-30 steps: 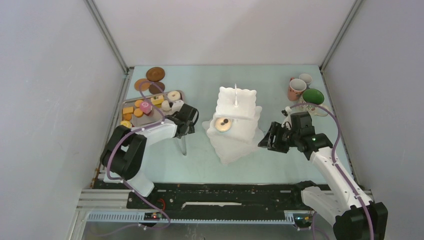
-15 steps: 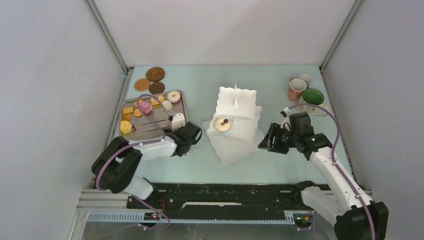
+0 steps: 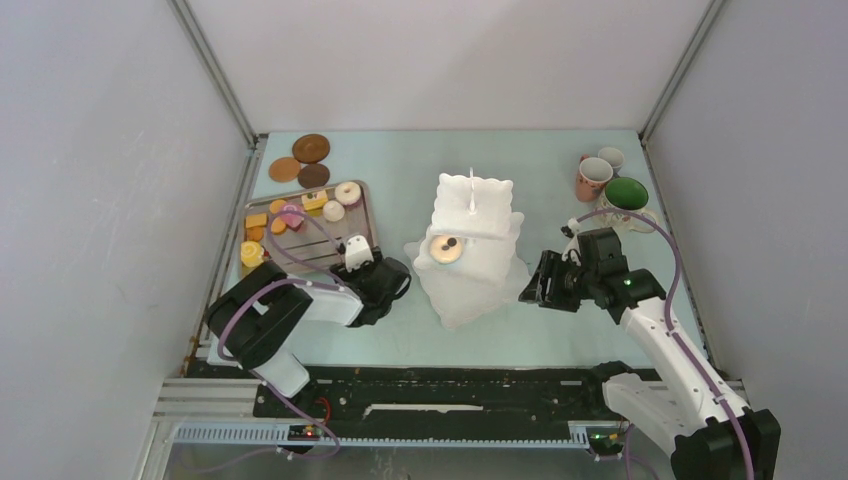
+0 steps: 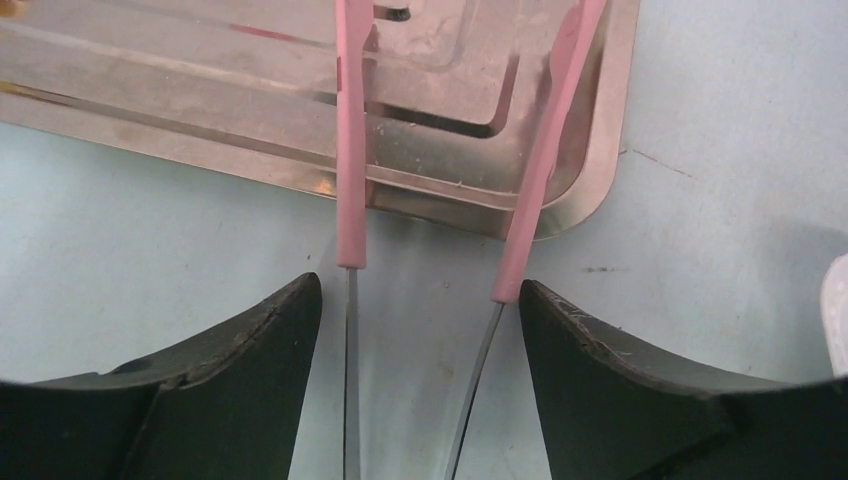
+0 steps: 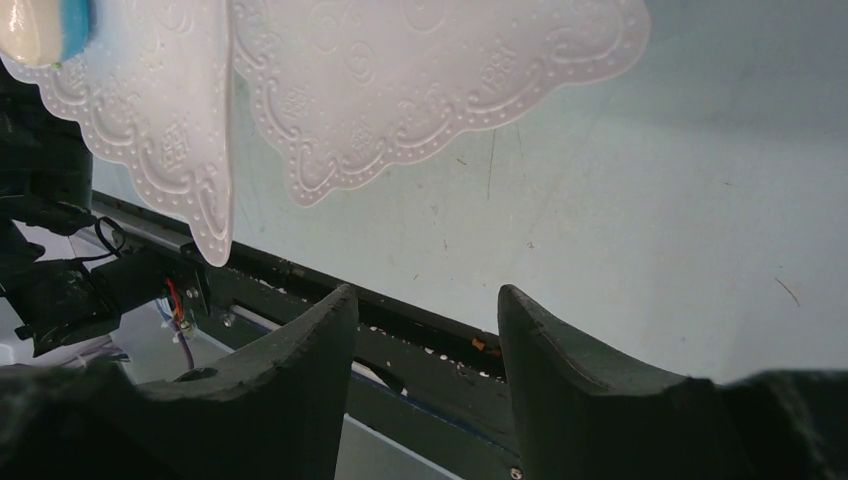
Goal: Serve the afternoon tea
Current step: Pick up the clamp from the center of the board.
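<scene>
1 white stand (image 3: 470, 235) has 3 tiers, with 1 donut (image 3: 444, 249) on the middle tier. Right of the stand are 3 mugs: 1 pink mug (image 3: 593, 179), 1 small pale mug (image 3: 611, 158) and 1 green-inside mug (image 3: 627, 194). Left of the stand are 3 brown coasters (image 3: 311, 148), 1 metal tray (image 4: 200, 130) and 1 pair of pink tongs (image 4: 352, 150) with 2 arms. The tray holds 1 ring donut (image 3: 348, 192) and about 8 other small sweets (image 3: 278, 226), too tiny to sort by kind.

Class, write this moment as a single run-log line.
left claw open, astride pink tongs at tray corner | right claw open, empty, beside stand | one donut on stand
</scene>
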You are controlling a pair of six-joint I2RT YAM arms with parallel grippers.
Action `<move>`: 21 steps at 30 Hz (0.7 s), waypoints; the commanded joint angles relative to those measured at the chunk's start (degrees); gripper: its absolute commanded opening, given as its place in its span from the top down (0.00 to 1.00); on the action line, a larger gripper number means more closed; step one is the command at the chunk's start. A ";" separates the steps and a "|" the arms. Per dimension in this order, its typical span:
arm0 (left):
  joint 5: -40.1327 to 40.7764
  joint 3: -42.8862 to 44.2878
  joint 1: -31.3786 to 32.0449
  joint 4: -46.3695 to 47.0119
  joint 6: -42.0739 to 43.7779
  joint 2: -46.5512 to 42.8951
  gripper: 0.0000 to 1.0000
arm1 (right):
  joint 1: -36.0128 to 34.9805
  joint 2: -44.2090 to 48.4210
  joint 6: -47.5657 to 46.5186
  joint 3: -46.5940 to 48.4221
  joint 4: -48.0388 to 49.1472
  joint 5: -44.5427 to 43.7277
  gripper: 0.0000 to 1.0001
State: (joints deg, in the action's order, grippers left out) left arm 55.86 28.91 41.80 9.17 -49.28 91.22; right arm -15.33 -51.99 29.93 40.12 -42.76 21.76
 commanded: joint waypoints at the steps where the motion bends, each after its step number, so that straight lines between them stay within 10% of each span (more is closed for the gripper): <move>1: 1.77 -2.45 0.57 0.56 -1.12 3.65 0.27 | -0.69 0.66 0.26 1.94 0.22 -0.24 0.43; 21: -3.04 2.94 0.92 -19.13 -0.74 -11.32 0.60 | -0.93 5.36 1.58 2.24 1.72 -0.58 0.44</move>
State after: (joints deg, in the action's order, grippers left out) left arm 55.09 28.03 42.52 0.08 -50.52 85.78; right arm -16.08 -48.82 31.05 40.14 -42.50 21.74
